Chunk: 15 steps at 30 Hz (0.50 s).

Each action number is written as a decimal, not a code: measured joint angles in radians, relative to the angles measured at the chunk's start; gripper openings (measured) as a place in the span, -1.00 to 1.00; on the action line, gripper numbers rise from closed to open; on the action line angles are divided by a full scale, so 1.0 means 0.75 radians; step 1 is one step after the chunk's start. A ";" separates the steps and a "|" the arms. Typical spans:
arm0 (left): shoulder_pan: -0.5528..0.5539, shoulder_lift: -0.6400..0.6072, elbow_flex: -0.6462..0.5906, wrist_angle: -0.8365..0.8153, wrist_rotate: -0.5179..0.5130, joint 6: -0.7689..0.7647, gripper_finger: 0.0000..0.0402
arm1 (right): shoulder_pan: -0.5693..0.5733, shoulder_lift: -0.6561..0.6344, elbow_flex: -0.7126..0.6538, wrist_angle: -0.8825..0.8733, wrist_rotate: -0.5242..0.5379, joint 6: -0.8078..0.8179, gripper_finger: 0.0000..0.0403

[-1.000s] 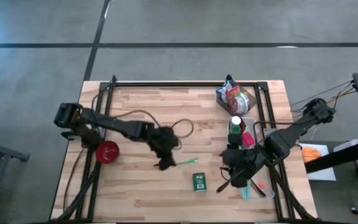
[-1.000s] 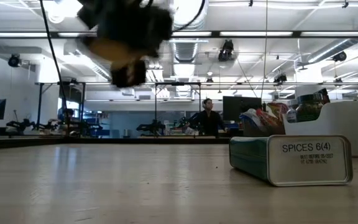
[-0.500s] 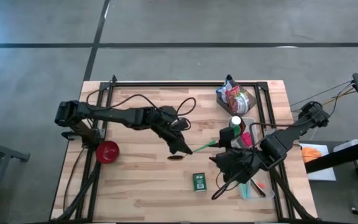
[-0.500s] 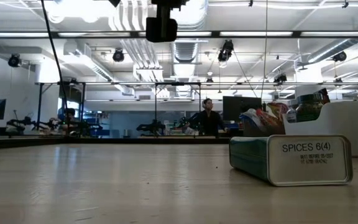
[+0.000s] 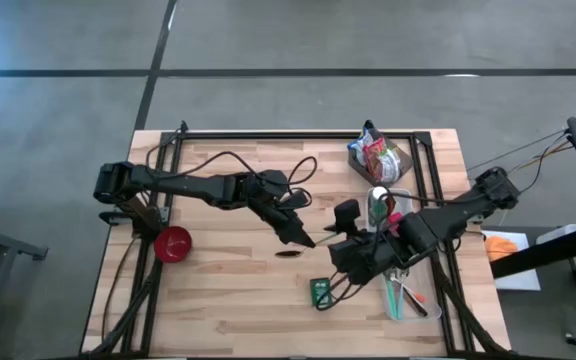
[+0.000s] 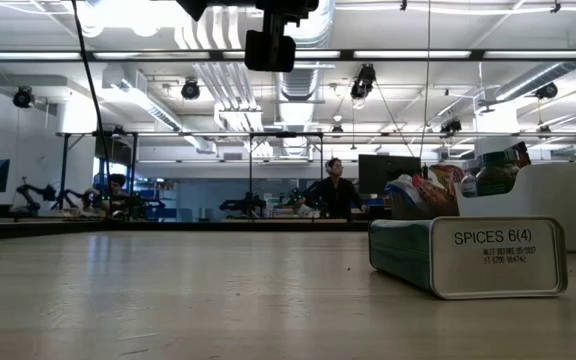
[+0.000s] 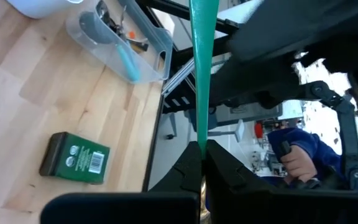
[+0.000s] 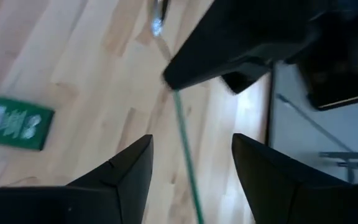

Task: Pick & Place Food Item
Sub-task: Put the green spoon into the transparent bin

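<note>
Right gripper [image 5: 343, 250] has moved in toward left gripper [image 5: 303, 240], fingers apart around green stick [image 7: 200, 68]; left is clamping it. Spice tin [image 5: 320, 292] sitting on wooden table [image 5: 218, 300]; lab behind.

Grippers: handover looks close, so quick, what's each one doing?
Left gripper: shut on the green utensil.
Right gripper: open, holding nothing.

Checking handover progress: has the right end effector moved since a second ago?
Yes. The right end effector has swung left, from beside the clear bin to above the spice tin.
</note>
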 joint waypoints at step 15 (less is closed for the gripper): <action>0.002 0.002 -0.006 0.098 0.030 -0.052 -1.00 | -0.015 0.012 -0.002 -0.017 -0.054 -0.012 -0.66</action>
